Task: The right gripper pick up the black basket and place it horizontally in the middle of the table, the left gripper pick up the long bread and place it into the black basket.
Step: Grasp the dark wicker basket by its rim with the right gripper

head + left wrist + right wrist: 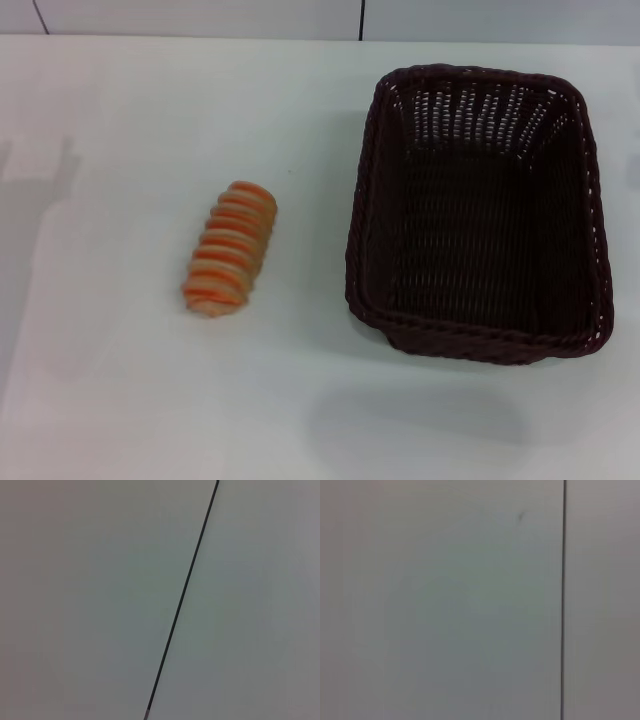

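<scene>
- Head view: the black basket (478, 215) sits on the right side of the table (120, 120), its long side running from near to far, and it is empty. The long bread (230, 248) lies well apart to its left, striped side up, tilted a little with its far end leaning right. Neither arm nor gripper shows here, only faint shadows on the tabletop, so I judge the task has not begun: the first step, the right gripper fetching the basket, is the one in hand.
- What that step calls for, as I judge it: the right gripper must come down over a basket wall, pinch the braided rim, lift, turn the basket so its long side runs left to right, and set it in the middle. The bread lies close to that spot, so the basket must be placed clear of it.
- Left wrist view: only a plain pale surface crossed by a thin dark seam; no fingers, no bread. Whether the left gripper is open or closed cannot be told.
- Right wrist view: the same kind of pale surface with a dark seam; no fingers, no basket. The right gripper is open.
</scene>
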You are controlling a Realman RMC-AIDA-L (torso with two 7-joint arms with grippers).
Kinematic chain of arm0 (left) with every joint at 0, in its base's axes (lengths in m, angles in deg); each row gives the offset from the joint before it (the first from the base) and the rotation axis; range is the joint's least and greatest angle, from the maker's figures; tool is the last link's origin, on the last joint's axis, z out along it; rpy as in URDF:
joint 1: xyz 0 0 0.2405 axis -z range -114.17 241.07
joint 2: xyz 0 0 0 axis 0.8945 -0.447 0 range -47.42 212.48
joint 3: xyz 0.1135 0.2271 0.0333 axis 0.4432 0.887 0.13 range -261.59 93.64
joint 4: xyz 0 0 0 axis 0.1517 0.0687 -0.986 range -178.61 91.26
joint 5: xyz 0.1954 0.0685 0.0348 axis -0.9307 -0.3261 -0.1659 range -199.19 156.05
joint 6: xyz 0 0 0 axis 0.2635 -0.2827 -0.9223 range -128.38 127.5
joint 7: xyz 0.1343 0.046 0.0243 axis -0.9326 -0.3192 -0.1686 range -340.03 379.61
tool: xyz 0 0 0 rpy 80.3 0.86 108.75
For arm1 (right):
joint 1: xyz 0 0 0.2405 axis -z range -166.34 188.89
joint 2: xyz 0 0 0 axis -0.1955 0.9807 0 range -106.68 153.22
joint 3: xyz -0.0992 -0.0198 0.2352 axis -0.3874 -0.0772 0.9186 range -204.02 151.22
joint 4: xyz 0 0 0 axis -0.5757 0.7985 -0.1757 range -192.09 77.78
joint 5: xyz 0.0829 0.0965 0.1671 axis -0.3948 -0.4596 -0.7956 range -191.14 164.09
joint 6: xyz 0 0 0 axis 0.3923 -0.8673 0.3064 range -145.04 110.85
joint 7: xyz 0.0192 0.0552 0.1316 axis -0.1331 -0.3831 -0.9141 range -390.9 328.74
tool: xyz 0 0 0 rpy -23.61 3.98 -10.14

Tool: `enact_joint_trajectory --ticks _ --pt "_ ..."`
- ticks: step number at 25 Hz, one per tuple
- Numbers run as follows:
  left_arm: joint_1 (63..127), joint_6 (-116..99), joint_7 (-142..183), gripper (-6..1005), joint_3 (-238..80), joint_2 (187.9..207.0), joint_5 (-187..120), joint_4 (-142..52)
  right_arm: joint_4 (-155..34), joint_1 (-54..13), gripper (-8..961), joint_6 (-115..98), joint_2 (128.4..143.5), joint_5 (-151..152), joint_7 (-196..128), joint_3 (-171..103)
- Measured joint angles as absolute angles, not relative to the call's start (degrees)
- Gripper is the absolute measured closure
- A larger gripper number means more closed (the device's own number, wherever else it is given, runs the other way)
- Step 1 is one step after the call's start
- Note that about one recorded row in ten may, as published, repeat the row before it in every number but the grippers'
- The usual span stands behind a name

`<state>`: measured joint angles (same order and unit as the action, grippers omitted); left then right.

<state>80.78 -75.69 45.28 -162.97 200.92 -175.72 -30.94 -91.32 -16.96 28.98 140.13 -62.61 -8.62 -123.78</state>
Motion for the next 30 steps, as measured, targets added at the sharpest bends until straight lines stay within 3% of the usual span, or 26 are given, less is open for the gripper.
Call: enact_joint_trajectory --ticks 7,12,19,24,30 --pt "81.0 -75.9 45.3 141 -163.0 200.92 -175.7 -30.4 -107.5 -11.8 232 14.3 142.14 -62.8 3.1 -114.7" --pt "81.1 -76.4 45.3 141 -163.0 200.92 -175.7 -30.3 -112.0 -10.3 232 7.0 142.01 -62.8 3.9 -111.5" --pt "81.0 -76.5 45.3 141 -163.0 200.92 -175.8 -29.5 -111.6 -9.0 231 12.9 141.78 -57.1 -0.2 -112.3" --pt "80.9 -76.7 45.5 141 -162.9 200.91 -176.0 -29.5 -108.8 -6.9 230 22.0 141.64 -35.2 -23.8 -112.5" --pt "81.0 -76.7 45.5 141 -162.8 200.91 -176.1 -29.5 -111.8 -5.4 232 18.6 141.02 -19.5 -37.8 -111.4"
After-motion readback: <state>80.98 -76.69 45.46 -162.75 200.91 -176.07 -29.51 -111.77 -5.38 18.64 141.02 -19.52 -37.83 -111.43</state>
